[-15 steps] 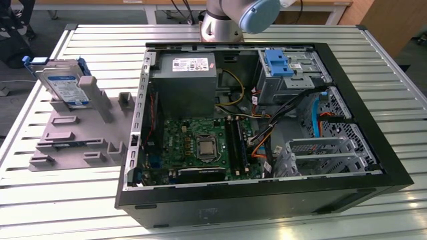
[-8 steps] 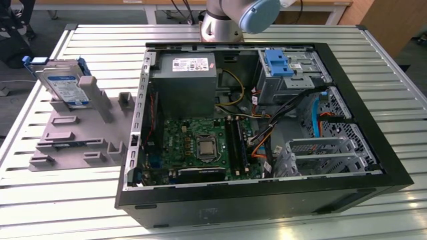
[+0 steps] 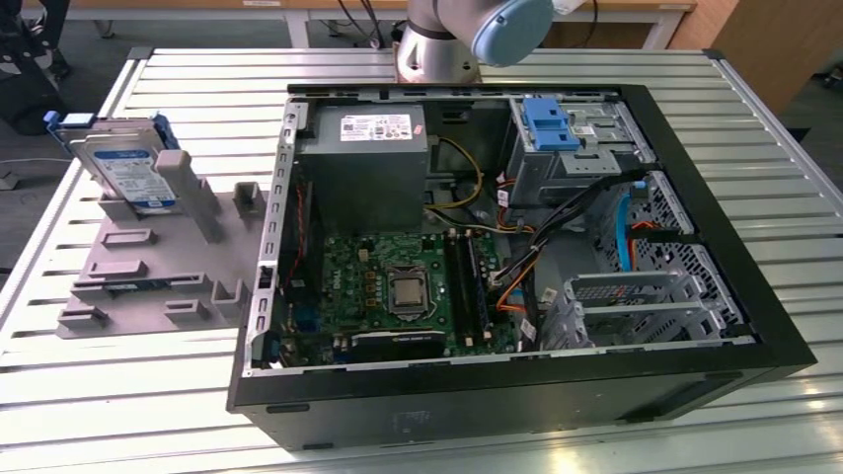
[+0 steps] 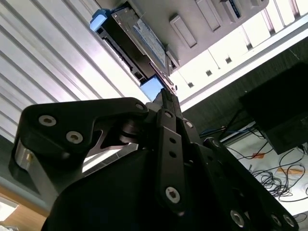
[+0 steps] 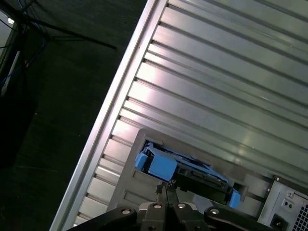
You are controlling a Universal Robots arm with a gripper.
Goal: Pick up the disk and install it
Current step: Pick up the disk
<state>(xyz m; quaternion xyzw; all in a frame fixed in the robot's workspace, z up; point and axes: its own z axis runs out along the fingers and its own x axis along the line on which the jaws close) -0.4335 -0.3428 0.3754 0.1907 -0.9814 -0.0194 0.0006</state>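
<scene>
**End effector (image 5: 164, 186) shut & empty, hanging over the disk's (image 5: 192, 174) blue end**

End effector is showing its fingers pressed together in both wrist views w/ nothing btwn them, so it's gripping nothing. The disk (image 3: 125, 168) is standing on edge in the grey holder (image 3: 145, 267) on the bench (image 3: 132, 415), at the exterior view's left. It's sitting well apart from the open PC case (image 3: 527, 395), and nothing is touching it there.

Key relation: the disk is lying with one blue end straight beyond the fingertips, along the line the end effector is pointing. In the first wrist view its upper edge is running as a long thin strip btwn the two ends of the blue bracket (image 5: 161, 166). The closed tips are lining up w/ one of those blue ends, not mid-span. In the second wrist view it's reading the same: the end effector (image 4: 166, 98) is aiming at the blue corner, w/ the disk's (image 4: 139, 45) body stretching away to one side.

My call: the long axis is sitting offset from the end effector's ctr line. A gap btwn tips & bracket is looking likely, tho the wrist views alone aren't ruling out contact.
</scene>
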